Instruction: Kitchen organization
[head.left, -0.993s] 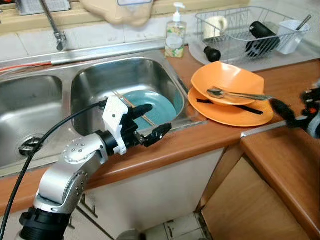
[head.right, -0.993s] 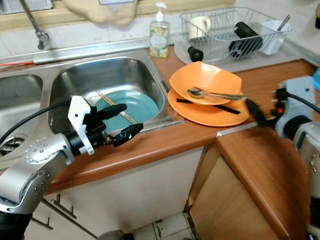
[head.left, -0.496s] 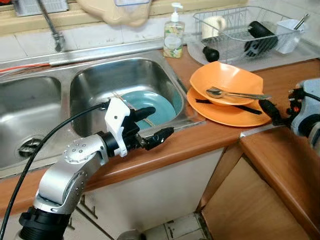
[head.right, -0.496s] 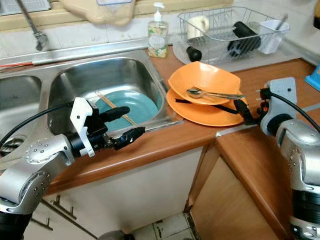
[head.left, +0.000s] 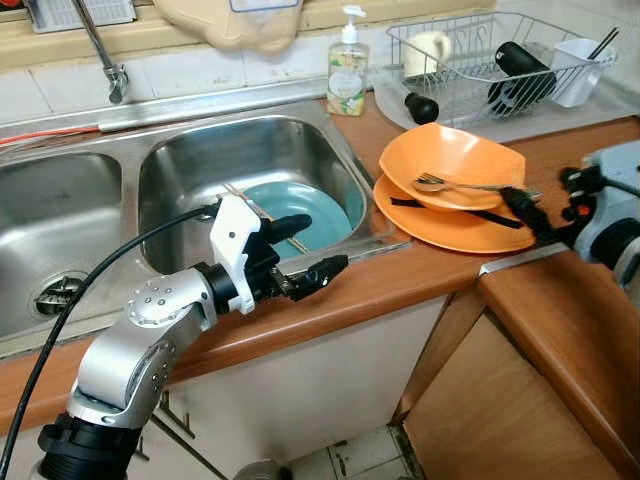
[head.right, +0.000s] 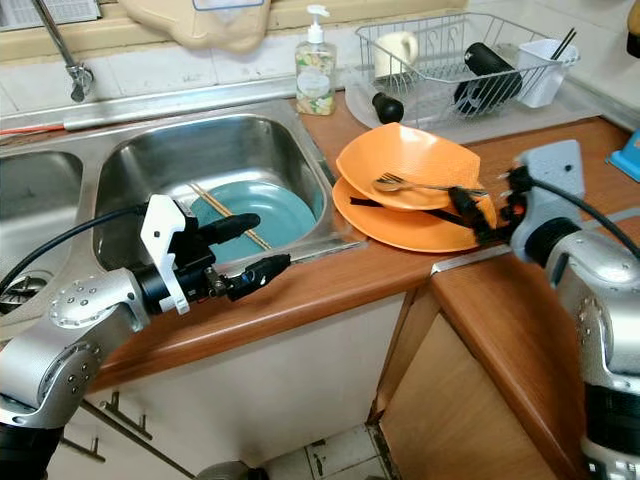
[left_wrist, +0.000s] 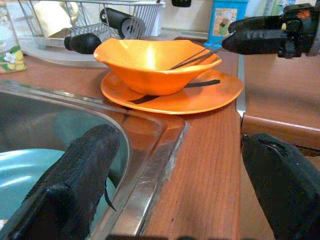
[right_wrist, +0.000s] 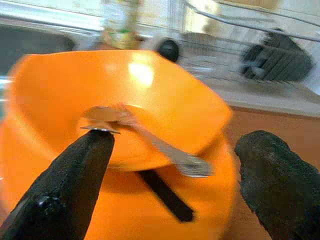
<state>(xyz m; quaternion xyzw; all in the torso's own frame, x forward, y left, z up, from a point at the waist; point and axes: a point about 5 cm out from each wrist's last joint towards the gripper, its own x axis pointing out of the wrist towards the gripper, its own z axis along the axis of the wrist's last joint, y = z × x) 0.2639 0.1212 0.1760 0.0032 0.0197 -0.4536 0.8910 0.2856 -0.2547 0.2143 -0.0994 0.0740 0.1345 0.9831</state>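
soap btl (head.left: 348, 62) by sink rim | faucet (head.left: 100, 50) at back | cabinet door (head.left: 320, 380) below

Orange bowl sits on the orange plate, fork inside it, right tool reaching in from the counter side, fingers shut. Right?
Not quite: the right tool is open, per the right wrist view. The orange bowl does sit on the orange plate with the fork in it.

The sink (head.left: 250, 160) and table (head.left: 560, 330) are seen from above by both head views. From low near the sink's rim, the orange bowl (left_wrist: 155, 65) is faced by the left wrist view; it is met closer, somewhat blurred, by the right wrist view.
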